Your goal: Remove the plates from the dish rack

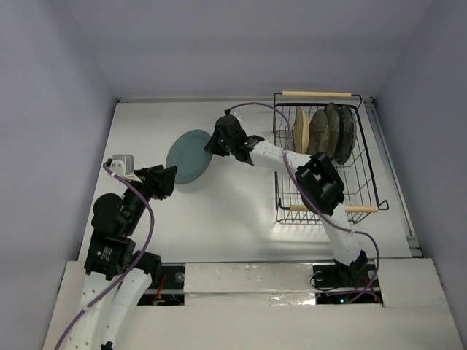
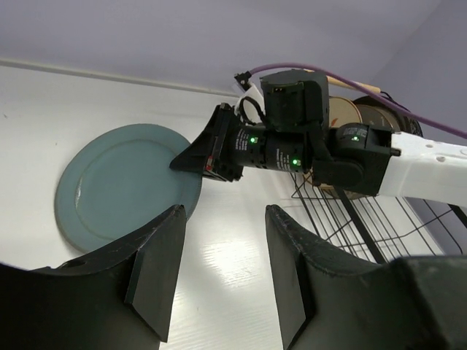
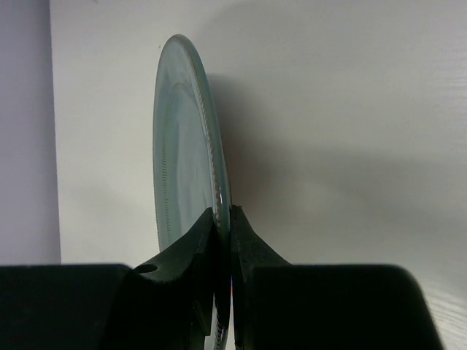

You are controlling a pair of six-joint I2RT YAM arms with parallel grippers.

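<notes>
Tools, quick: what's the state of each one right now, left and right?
Left tool: open, holding nothing.
Right tool: closed on the rim of the teal plate.

We see a flat white rectangular table with a smooth, faintly glossy top, and a bright patch of glare sits near its front edge. Directly on it, toward the far right corner, we find a rectangular black wire dish rack. A pale wooden rod handle crosses the rack's far end, and a second wooden handle crosses its near end.
</notes>
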